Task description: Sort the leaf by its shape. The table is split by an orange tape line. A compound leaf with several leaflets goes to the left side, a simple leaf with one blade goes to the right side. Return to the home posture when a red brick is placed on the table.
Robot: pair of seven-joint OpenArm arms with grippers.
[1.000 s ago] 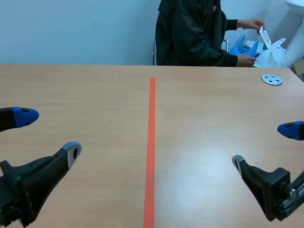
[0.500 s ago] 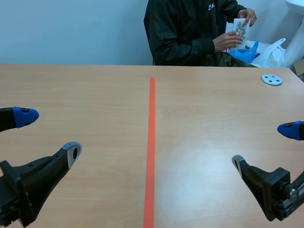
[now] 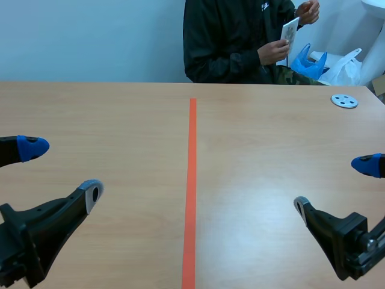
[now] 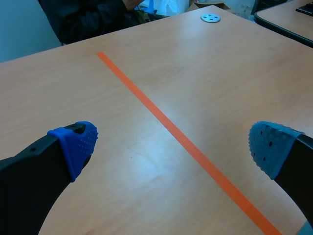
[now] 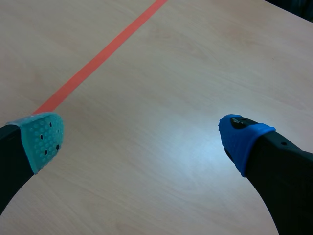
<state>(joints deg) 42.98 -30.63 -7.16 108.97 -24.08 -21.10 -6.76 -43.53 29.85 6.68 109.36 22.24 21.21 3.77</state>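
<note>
Hovering low over the table (image 3: 252, 138) with left jaws and right jaws spread wide. Beyond the far edge, pinched in a person's hand (image 3: 275, 51): the leaf card (image 3: 290, 30).

Your worktop (image 3: 120, 120) looked like pale wood-grain laminate, smooth, with a soft glare patch low and right of centre. The orange tape line (image 3: 192, 180) down the middle read matt. The left hand (image 3: 61, 170) and right hand (image 3: 334, 184) showed matt black plastic, tipped with dotted rubbery pads (image 4: 80, 142). At the upper right you had a dull grey disc (image 3: 344, 101), metal or plastic, and crinkled plastic bags (image 3: 346, 69).
</note>
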